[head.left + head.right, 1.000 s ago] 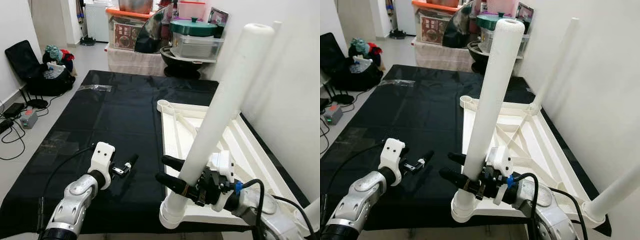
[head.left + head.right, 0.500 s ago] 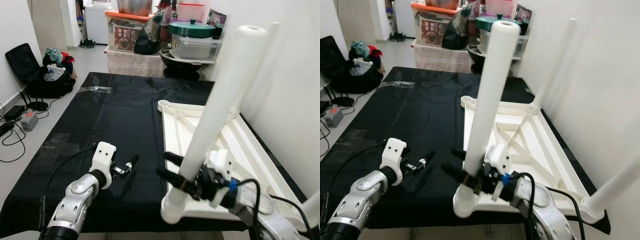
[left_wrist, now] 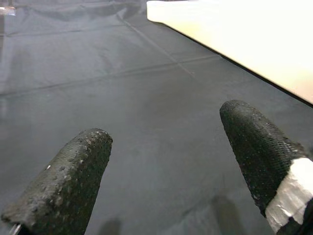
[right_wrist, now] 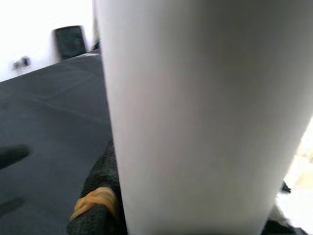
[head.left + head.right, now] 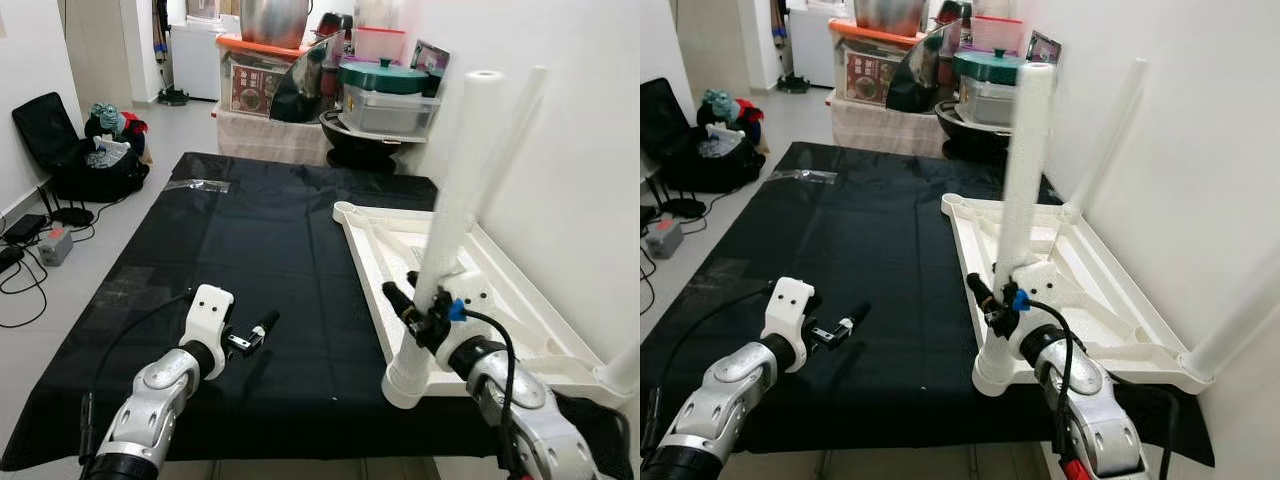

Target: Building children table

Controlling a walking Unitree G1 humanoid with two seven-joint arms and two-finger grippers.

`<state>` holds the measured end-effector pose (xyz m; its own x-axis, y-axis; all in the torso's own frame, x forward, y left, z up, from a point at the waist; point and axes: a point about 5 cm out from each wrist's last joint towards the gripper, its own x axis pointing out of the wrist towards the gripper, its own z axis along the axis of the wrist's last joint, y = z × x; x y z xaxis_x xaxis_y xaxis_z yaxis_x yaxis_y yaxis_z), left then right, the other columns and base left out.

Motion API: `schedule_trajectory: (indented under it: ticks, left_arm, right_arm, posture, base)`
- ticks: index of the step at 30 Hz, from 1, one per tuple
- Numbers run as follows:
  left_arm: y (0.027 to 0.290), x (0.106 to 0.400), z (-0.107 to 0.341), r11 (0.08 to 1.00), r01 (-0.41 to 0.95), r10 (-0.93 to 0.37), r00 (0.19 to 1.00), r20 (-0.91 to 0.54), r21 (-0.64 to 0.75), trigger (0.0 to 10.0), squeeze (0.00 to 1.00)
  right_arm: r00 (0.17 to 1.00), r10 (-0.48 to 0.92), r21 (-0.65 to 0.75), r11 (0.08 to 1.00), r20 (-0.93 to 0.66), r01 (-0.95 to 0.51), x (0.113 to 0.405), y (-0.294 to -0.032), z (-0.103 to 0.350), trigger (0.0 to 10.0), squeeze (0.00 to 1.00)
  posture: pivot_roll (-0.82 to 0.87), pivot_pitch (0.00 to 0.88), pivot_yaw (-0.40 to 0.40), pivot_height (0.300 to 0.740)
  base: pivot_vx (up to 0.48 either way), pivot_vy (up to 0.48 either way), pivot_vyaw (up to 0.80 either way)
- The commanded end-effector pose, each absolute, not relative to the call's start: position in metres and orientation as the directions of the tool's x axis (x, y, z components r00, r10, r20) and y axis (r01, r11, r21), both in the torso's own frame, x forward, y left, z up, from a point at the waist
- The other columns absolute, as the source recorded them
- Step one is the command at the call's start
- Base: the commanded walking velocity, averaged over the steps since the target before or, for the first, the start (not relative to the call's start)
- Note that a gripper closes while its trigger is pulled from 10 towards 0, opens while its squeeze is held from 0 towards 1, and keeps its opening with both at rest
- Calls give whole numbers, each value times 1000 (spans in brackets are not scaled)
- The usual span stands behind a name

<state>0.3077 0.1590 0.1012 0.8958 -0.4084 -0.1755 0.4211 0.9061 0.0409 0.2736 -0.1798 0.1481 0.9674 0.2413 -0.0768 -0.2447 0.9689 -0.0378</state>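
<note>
At about 9 o'clock, far over on the floor, a black bag (image 5: 80,150) sits by the wall with some bits of cloth on top. A small grey box (image 5: 57,240) with wires lies near it.

A big black cloth (image 5: 250,260) covers a table in the middle.

At about 7 o'clock the left gripper (image 5: 262,326) is held out just over the black cloth. Its two black fingers (image 3: 73,176) are apart, with a wide gap between them, and there is nothing in the gap. In the left wrist view the cloth is under the fingers, and the edge of the white table top shows further off.

At about 12 o'clock, past the far end of the cloth, there are boxes and pots piled up. One is a clear box with a green lid (image 5: 385,85).

At about 3 o'clock the white table top (image 5: 1080,290) lies upside down on the cloth, next to the wall. A thin white leg (image 5: 1110,130) stands up at its far corner.

At about 5 o'clock the right gripper (image 5: 408,297) has its two black fingers closed around a fat white table leg (image 5: 455,190). The leg stands nearly straight up. Its bottom end sits in the round near corner of the table top. In the right wrist view the leg is very close, with a black finger (image 4: 100,200) pressed against it.
</note>
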Motion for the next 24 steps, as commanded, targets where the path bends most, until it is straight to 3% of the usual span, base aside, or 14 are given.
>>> schedule_trajectory:
  ticks: [1, 5, 7, 8, 10, 14, 24]
  left_arm:
    - [159, 309, 100, 905, 424, -409, 894, -182, 49, 10000, 0]
    - [158, 310, 100, 905, 424, -409, 894, -181, 48, 10000, 0]
    - [158, 310, 101, 905, 422, -408, 895, -182, 48, 10000, 0]
    - [158, 310, 101, 905, 422, -408, 895, -182, 48, 10000, 0]
    - [159, 310, 100, 906, 419, -404, 896, -182, 51, 10000, 0]
    - [159, 310, 100, 908, 415, -400, 898, -183, 54, 10000, 0]
    - [160, 311, 100, 909, 413, -397, 899, -183, 58, 10000, 0]
  right_arm:
    - [916, 114, -23, 991, -385, -133, 259, -202, 90, 10000, 0]
    - [925, -25, 7, 1000, -380, 30, 262, -210, 89, 10000, 0]
    - [900, -213, 39, 969, -379, 246, 262, -223, 86, 10000, 0]
    - [900, -213, 39, 969, -379, 246, 262, -223, 86, 10000, 0]
    - [847, -376, 31, 909, -376, 416, 258, -233, 84, 10000, 0]
    - [758, -542, -1, 814, -362, 581, 248, -244, 83, 10000, 0]
    - [731, -603, -36, 778, -318, 627, 243, -246, 87, 10000, 0]
  posture:
    - [24, 0, -102, 740]
    - [24, 0, -100, 740]
    - [25, 0, -101, 740]
    - [25, 0, -101, 740]
    - [28, 0, -99, 740]
    - [28, 0, -98, 740]
    - [23, 0, -95, 740]
  base:
    - [0, 0, 0]
    - [0, 0, 0]
    - [0, 0, 0]
    - [0, 0, 0]
    - [0, 0, 0]
    - [0, 0, 0]
    - [0, 0, 0]
